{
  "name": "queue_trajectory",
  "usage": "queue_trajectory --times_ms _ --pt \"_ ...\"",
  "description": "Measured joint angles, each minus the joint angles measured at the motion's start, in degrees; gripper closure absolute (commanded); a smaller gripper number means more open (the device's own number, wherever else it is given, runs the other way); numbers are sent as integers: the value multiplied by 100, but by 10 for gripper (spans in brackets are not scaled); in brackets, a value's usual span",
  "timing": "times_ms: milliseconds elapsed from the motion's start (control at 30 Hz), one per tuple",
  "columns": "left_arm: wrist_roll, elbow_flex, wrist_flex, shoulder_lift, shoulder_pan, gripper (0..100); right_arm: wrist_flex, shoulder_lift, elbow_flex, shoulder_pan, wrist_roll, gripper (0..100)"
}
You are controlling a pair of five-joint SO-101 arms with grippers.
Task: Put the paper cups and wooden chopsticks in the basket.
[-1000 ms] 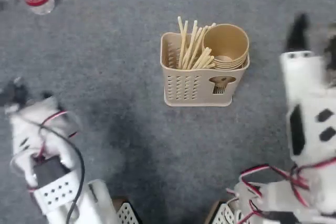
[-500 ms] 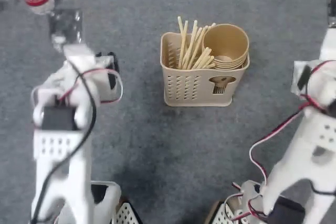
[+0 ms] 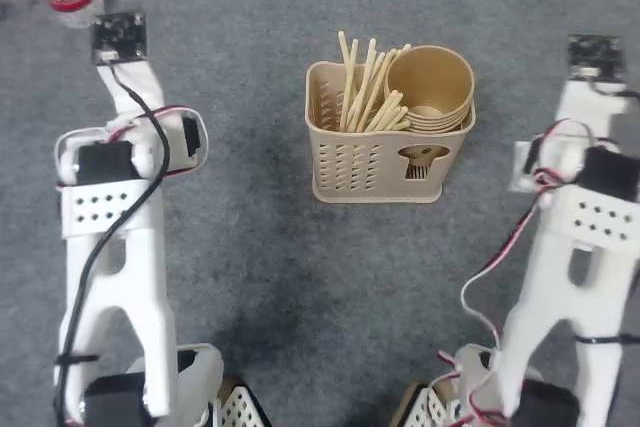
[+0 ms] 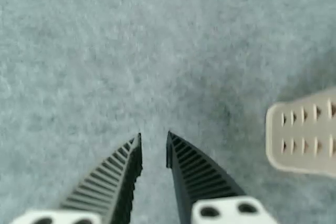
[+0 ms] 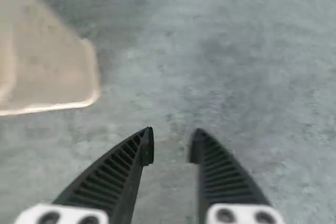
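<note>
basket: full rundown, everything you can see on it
The basket is beige, plastic by the look, and rectangular with rounded corners. Its front wall has rows of small slots and one shaped cutout. It stands upright on the grey carpet, between the two arms. Wooden chopsticks lean in its left part, and stacked paper cups fill its right part. Nothing else touches it.

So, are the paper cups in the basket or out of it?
In. The stacked paper cups stand upright within the basket rim, beside the wooden chopsticks.
</note>
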Motion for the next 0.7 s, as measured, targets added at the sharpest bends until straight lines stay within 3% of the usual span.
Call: queue_trajectory --times_ms 133,267,533,700 --pt "-62 431 79 -730 0 981 457 -721 0 -905 -158 925" --pt "-563 1046 88 -2004 0 926 765 -1556 0 -1582 -167 905" --pt "-633 3103 -273 -4615 -18 855 791 -2866 879 -1705 -167 929" --pt "-422 4475 -527 -5837 -18 855 44 -3903 2207 -1495 -167 926"
